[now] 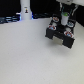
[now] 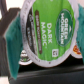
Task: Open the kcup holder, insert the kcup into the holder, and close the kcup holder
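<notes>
So, stage: kcup (image 2: 47, 30) in transit above kcup holder (image 1: 61, 36), insertion and closing left.
gripper (image 1: 63, 21): clamped on kcup.

Pale tabletop (image 1: 25, 57) under even light; behind it, apparently dark clutter (image 1: 10, 19).

The kcup (image 2: 42, 30) seemingly hangs above the kcup holder (image 1: 61, 36).
</notes>
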You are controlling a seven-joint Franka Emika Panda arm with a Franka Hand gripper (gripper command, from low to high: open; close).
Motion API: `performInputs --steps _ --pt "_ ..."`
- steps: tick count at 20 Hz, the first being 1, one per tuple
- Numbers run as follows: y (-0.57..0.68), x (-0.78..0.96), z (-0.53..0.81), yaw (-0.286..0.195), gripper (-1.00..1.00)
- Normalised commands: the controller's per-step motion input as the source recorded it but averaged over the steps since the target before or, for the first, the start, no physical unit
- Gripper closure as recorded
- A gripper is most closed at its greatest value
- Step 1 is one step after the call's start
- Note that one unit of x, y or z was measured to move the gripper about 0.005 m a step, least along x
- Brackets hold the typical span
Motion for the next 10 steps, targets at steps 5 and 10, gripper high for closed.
performInputs --steps 5,10 --pt "-0.08 -0.02 -0.08 0.0 1.0" --pt "-0.05 0.02 -0.16 0.004 1.0"
